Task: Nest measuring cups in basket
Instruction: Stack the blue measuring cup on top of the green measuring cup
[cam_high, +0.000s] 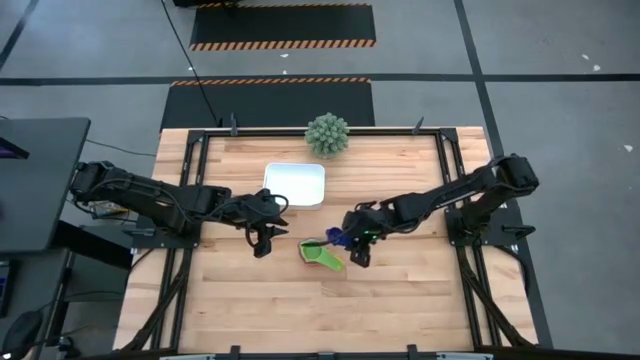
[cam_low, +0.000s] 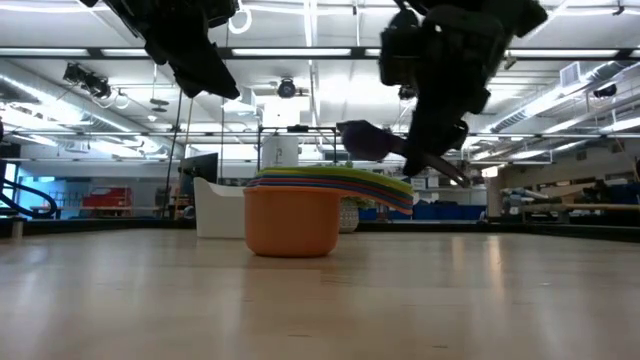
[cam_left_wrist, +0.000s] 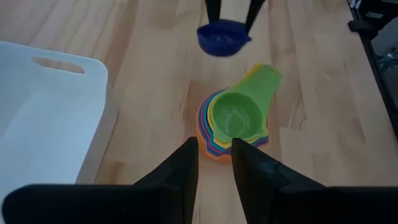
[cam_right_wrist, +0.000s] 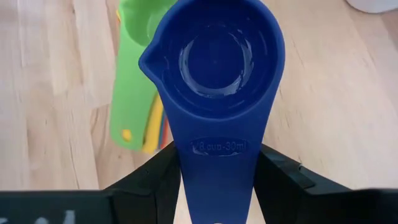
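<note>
Mid-table: nested cup stack (cam_high: 322, 255), green on top, sits on wood. R gripper (cam_high: 348, 243) just above it w/ navy cup (cam_high: 336, 238) pinched by handle. L gripper (cam_high: 263, 238) beside, fingers narrow, empty. Farther back: basket (cam_high: 294, 184), no cups inside.

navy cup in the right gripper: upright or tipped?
Upright. The navy cup is held by its handle in the right gripper, mouth facing up, empty, roughly level above the nested stack on the table.
</note>
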